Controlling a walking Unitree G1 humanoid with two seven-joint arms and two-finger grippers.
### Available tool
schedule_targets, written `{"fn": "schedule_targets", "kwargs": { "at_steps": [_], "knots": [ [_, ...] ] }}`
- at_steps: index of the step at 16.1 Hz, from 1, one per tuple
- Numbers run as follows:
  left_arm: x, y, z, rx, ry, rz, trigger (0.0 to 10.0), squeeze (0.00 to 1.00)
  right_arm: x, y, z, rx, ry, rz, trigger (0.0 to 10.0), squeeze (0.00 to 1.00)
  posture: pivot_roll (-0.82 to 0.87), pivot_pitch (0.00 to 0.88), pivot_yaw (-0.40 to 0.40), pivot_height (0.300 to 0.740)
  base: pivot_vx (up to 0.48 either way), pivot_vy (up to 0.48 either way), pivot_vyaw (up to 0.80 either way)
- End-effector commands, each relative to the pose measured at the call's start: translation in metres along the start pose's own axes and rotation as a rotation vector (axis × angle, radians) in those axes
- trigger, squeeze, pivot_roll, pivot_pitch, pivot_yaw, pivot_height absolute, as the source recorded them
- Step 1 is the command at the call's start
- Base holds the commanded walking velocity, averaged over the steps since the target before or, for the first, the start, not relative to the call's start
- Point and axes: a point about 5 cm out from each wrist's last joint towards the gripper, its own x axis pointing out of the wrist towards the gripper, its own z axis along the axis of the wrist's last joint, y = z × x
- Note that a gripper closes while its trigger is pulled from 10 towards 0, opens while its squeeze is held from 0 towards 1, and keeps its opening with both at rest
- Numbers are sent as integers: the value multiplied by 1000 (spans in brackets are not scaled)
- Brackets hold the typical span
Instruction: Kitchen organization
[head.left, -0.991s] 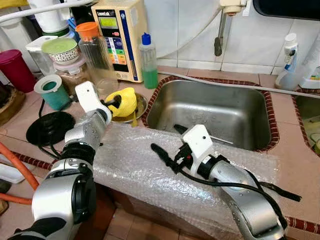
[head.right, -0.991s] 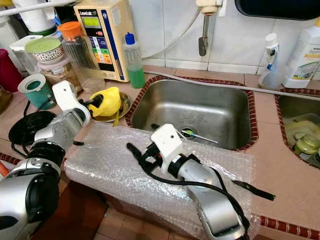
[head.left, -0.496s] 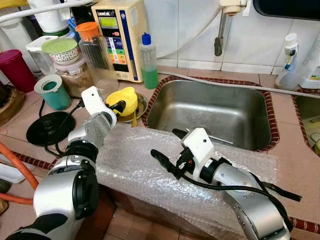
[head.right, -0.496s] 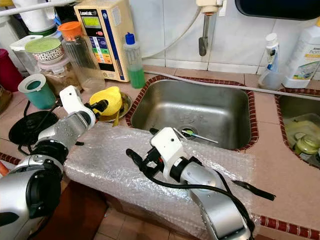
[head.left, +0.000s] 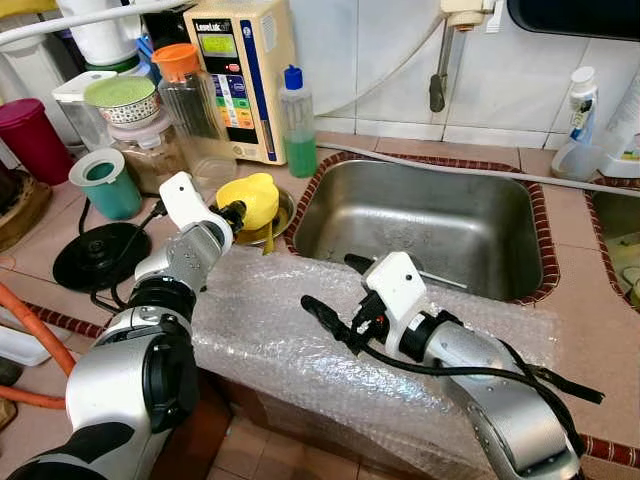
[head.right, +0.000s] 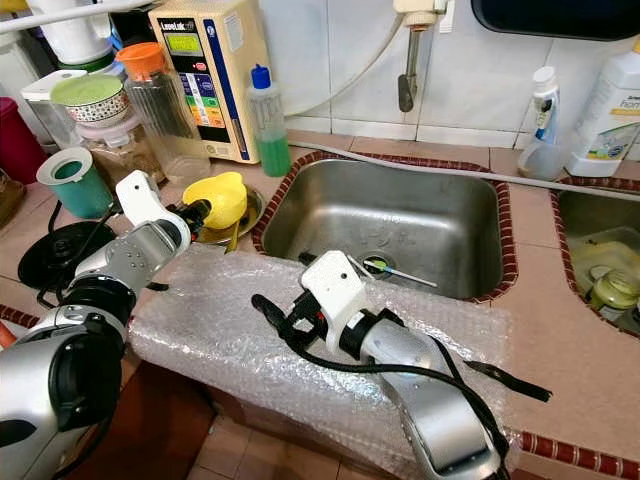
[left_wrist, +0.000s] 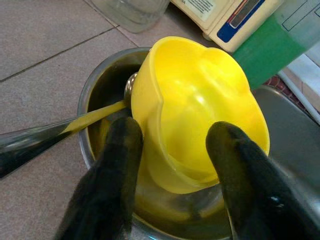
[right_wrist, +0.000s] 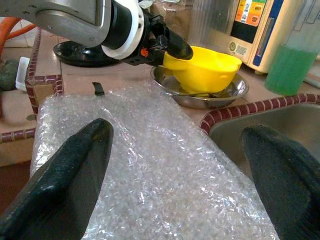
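The left gripper (left_wrist: 170, 165) reaches to the yellow cup (left_wrist: 200, 110), which sits tilted in a shallow steel dish (head.left: 277, 215) on the counter (head.left: 590, 330) just beside the sink's left rim. In the left wrist view its two black fingers (left_wrist: 112, 170) are parted, one on each side of the cup's wall; whether the pads press the plastic or merely flank it is hard to make out, so a firm hold cannot be confirmed. A spoon handle with a yellow reflection lies across the dish rim, its bowl hidden under the cup.

The right gripper (right_wrist: 175, 165) hovers with fingers spread wide and nothing between them, over the bubble wrap (head.left: 290, 330) draped along the counter's front edge. The wrap's lower part falls out of sight below the counter.

The steel sink (head.left: 420, 225) holds a thin utensil near the drain, partly covered by the right wrist. Toward the counter's back left corner stand a green soap bottle (head.left: 296, 125), a beige water appliance (head.left: 240, 75), a teal mug (head.left: 105, 183) and stacked jars, several cut off by the frame. A black round base (head.left: 100, 255) lies near the counter's left edge.
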Motion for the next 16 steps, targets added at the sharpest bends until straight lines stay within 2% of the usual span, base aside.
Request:
{"fn": "schedule_targets", "kwargs": {
  "at_steps": [1,4,10,14,16],
  "knots": [
    [-1,6,5,-10,-1,31,0,0,2,-1,3,-11,-11,14,10000,0,-25,0,121,740,0,0,0],
    [-1,12,5,-20,4,55,0,0,4,-3,3,-8,-15,10,10000,0,-22,0,123,740,0,0,0],
    [-1,11,5,-21,1,40,0,0,4,-5,1,-5,-13,16,10000,0,-25,0,131,740,0,0,0],
    [-2,12,9,-9,-27,48,0,0,5,-8,1,-8,-16,0,10000,0,-20,0,130,740,0,0,0],
    [-3,14,16,-14,-83,56,0,0,6,-10,0,-9,-15,-4,10000,0,-12,0,135,740,0,0,0]
  ]
}}
